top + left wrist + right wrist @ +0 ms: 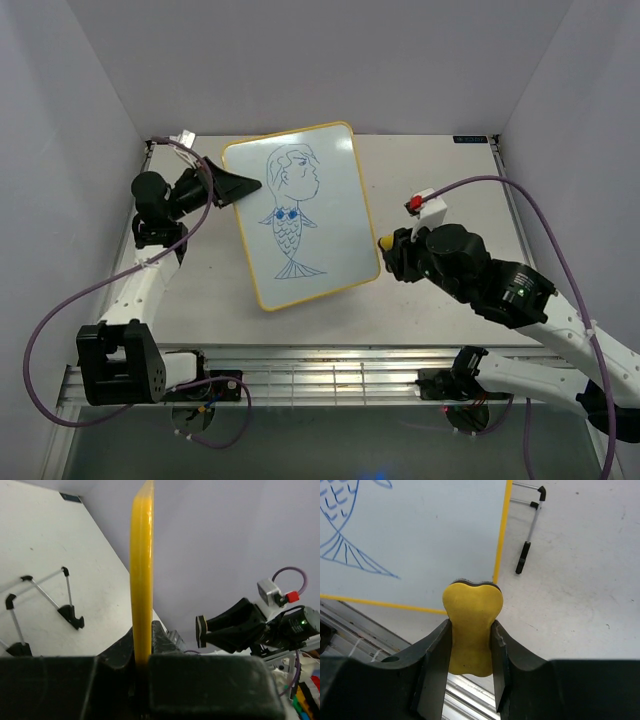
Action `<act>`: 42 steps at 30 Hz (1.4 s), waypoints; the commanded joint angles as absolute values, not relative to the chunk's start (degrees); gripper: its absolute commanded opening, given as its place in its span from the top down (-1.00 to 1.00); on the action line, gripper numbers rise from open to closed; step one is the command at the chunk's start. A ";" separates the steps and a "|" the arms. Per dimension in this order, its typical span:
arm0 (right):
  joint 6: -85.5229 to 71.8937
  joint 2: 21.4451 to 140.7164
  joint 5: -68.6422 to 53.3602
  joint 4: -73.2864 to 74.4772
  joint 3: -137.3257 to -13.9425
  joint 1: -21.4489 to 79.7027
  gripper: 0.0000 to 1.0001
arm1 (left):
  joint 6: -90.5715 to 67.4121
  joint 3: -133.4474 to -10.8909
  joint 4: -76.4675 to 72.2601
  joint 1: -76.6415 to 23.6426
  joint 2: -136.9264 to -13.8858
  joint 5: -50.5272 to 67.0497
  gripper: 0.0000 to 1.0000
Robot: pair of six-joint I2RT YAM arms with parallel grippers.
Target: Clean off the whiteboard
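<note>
The whiteboard (330, 190), yellow-framed and bearing a blue fish-tailed figure, is held tilted above the table. My left gripper (243, 186) is shut on its left edge. In the left wrist view the yellow frame (141, 570) runs edge-on between that gripper's (143, 652) jaws. My right gripper (390, 247) is shut on a yellow eraser (471, 625), just off the board's lower right corner. In the right wrist view the eraser sits between the fingers (438, 650), close to the whiteboard (420, 530) and its yellow border.
A small metal wire stand (530, 530) with black feet lies on the table behind the board and shows in the left wrist view as well (50, 595). White walls close in the table on three sides. A metal rail (320, 375) runs along the near edge.
</note>
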State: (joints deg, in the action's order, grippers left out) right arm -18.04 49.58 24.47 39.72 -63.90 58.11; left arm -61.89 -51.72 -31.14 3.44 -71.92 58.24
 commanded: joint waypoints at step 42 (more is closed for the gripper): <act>-13.71 85.87 -8.35 6.95 -59.24 58.09 0.37 | -49.40 -20.47 -8.01 -10.90 -62.84 48.16 1.00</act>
